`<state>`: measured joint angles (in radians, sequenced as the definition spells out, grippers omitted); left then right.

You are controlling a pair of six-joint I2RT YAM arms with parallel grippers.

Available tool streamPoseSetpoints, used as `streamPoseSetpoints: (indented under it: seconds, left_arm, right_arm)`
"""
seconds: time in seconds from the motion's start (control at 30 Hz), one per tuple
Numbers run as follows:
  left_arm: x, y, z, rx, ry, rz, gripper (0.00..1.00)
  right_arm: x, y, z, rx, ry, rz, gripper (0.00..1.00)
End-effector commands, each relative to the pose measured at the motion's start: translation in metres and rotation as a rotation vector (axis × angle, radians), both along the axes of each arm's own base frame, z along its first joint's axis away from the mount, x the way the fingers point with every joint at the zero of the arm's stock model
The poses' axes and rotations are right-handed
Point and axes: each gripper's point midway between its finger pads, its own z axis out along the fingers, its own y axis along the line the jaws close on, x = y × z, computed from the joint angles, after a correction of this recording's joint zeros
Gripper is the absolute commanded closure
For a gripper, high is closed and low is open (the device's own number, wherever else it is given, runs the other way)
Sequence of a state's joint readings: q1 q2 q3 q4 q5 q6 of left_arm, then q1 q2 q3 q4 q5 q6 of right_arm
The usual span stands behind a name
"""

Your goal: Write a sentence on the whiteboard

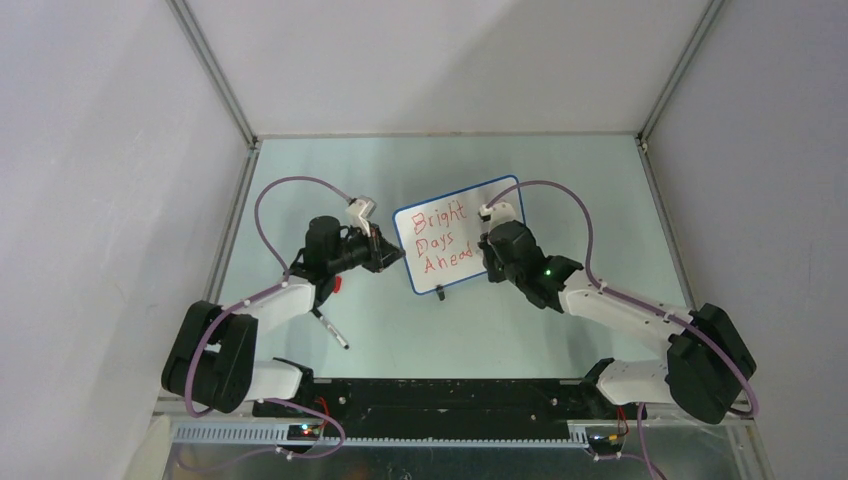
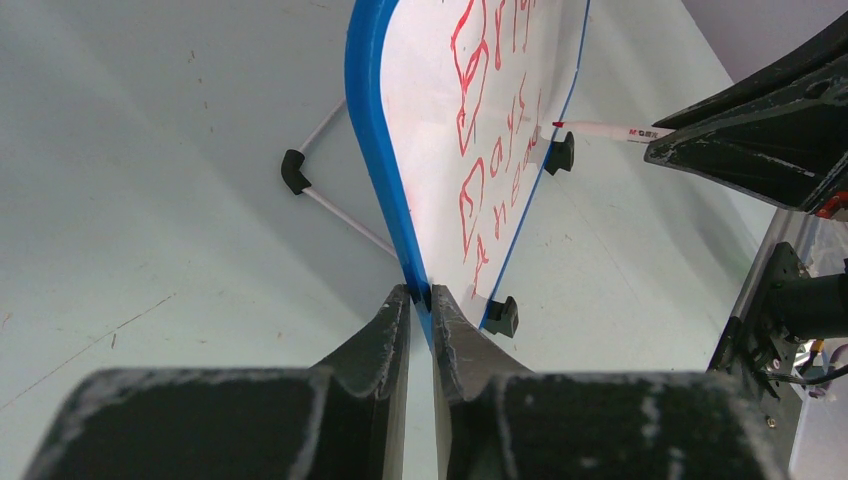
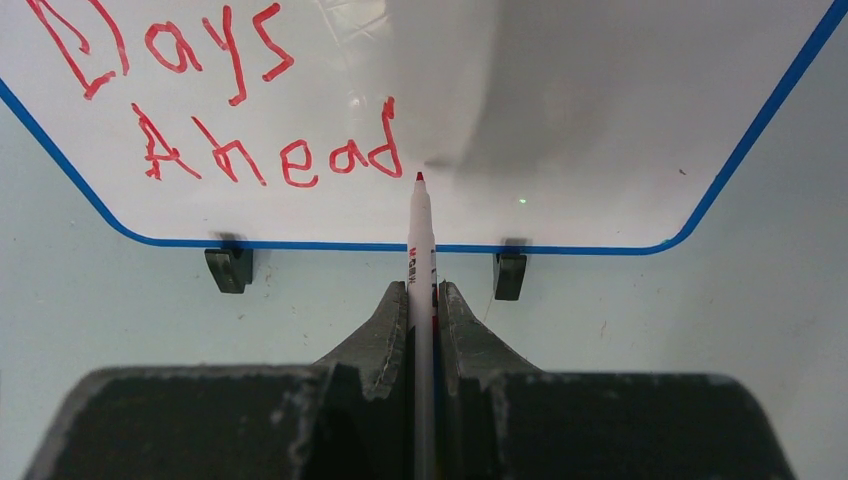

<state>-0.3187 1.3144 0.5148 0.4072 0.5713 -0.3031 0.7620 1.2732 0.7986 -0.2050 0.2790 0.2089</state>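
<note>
The left gripper (image 2: 421,300) is clenched on the blue rim of the whiteboard (image 3: 600,120), its jaws pinching the left edge with only the rim's thickness between them. The right gripper (image 3: 422,295) is clamped on a white marker (image 3: 421,240), which runs up between the jaws and points at the board from its right side. The marker's red tip sits at the board's face, just right of the last letter; I cannot tell whether it presses on the surface.

The whiteboard stands tilted back near the middle of the table (image 1: 560,200), between the two grippers, resting on two black clip feet (image 3: 229,268) with a thin white wire leg (image 2: 320,185) behind it. The sentence (image 1: 443,240) reads "Bright Days Ahead" in red handwriting, on three lines filling the board's left part.

The table is pale green and lightly scuffed. A second pen (image 1: 332,330) lies flat on it, left of the whiteboard and nearer the arm bases. Plain light grey walls enclose the table.
</note>
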Motion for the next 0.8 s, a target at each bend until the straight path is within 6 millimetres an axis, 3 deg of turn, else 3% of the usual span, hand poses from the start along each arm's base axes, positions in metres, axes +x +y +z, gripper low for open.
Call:
streamPoseSetpoints:
  seconds: [0.0,0.77]
  left_arm:
    - [0.0077,-0.0060,0.0311,-0.017,-0.114,-0.025,0.85]
    - [0.0080,-0.0058,0.0304,-0.014,-0.113,-0.024,0.85]
  right_arm:
    - [0.0066,0.0051,0.0030,0.024,-0.020,-0.007,1.00]
    - [0.0122,-0.0010,-0.0028,0.004,-0.012,-0.034,1.00]
